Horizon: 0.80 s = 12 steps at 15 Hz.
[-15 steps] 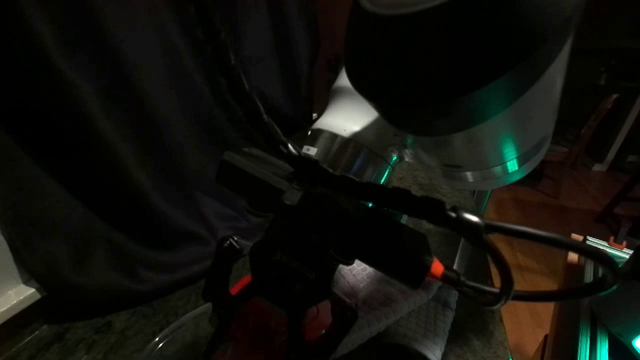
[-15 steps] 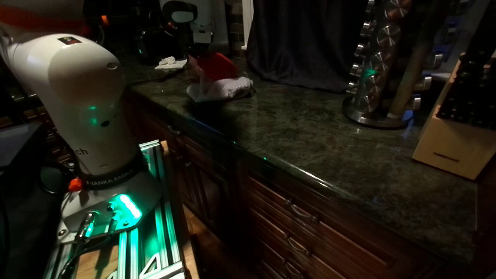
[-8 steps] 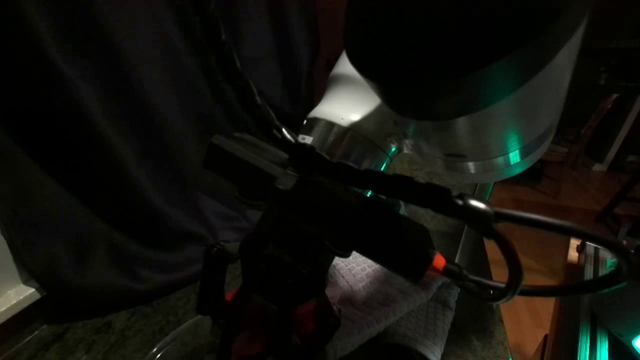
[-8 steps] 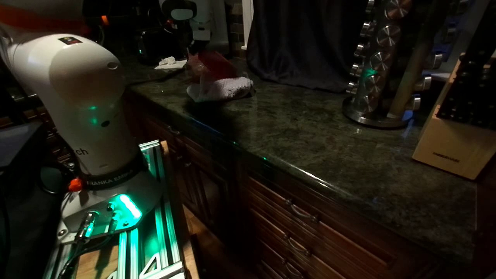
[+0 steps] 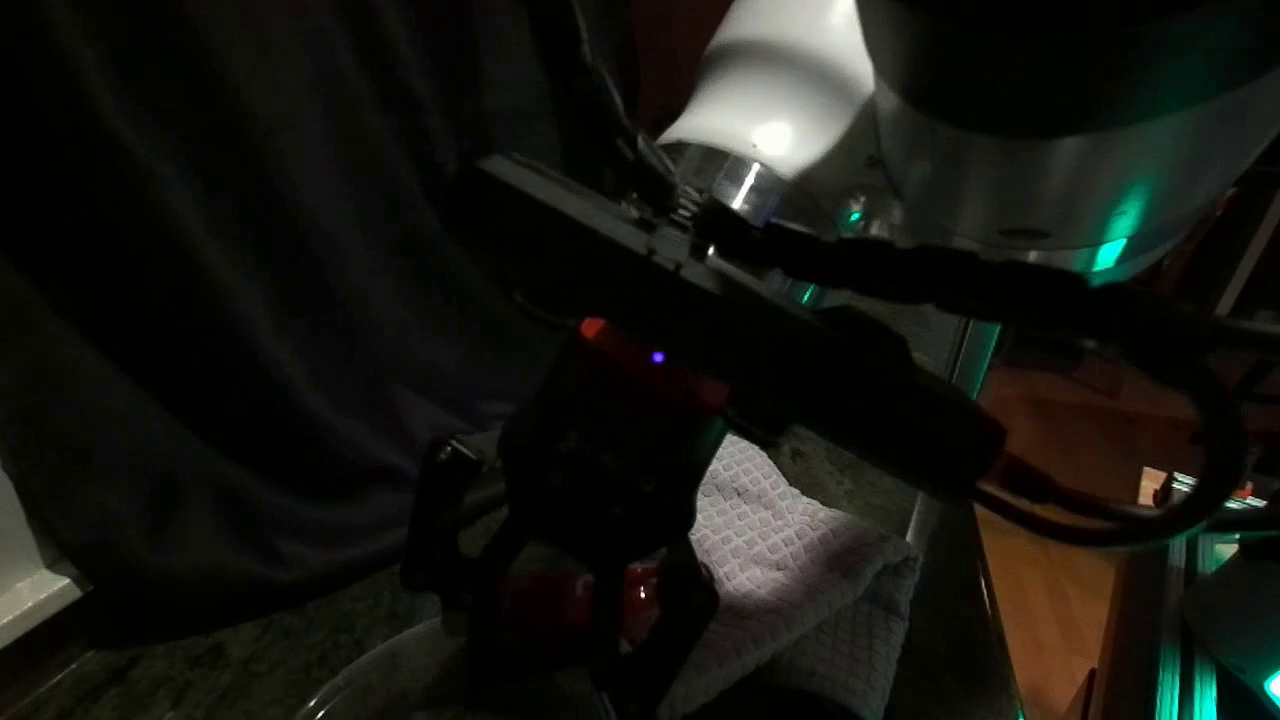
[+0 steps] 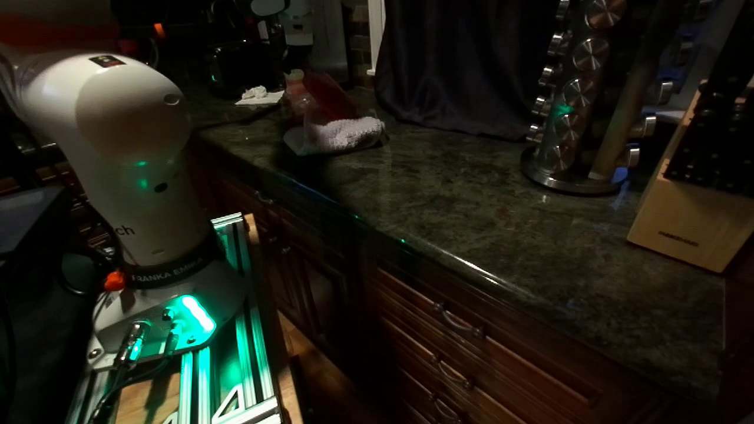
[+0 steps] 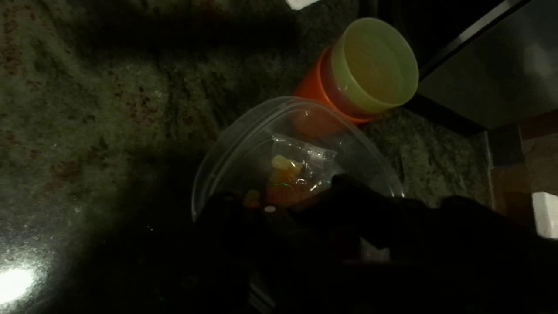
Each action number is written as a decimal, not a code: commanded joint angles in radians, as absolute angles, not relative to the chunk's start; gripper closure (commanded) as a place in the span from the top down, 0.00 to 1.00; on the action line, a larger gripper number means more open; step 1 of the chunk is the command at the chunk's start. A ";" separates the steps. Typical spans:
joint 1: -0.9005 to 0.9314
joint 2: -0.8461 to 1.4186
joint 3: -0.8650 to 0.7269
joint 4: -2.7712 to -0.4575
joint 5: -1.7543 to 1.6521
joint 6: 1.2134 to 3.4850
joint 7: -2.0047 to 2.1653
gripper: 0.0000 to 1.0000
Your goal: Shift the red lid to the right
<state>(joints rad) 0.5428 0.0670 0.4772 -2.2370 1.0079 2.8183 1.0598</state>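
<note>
In an exterior view the red lid (image 6: 333, 97) slants just behind the folded cloth (image 6: 349, 134) on the counter (image 6: 459, 188). The gripper (image 5: 565, 660) hangs near the cloth; whether its fingers are apart or together cannot be told in the shadow. The wrist view shows a clear container (image 7: 229, 141) beside a cup (image 7: 353, 93).

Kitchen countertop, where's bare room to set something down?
Bare: in an exterior view, countertop between the folded cloth, spice rack and knife block; in the wrist view, left of the clear container. Crowded: around the red lid, container and nested cups.
</note>
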 commanded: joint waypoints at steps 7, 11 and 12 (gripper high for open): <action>0.537 -0.073 0.500 -2.362 1.063 2.800 1.064 0.55; 0.538 -0.092 0.506 -2.390 1.096 2.803 1.056 0.76; 0.538 -0.093 0.507 -2.395 1.097 2.805 1.052 0.78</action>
<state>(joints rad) 0.5425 -0.0520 0.4956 -2.3519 1.0675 2.8180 1.0598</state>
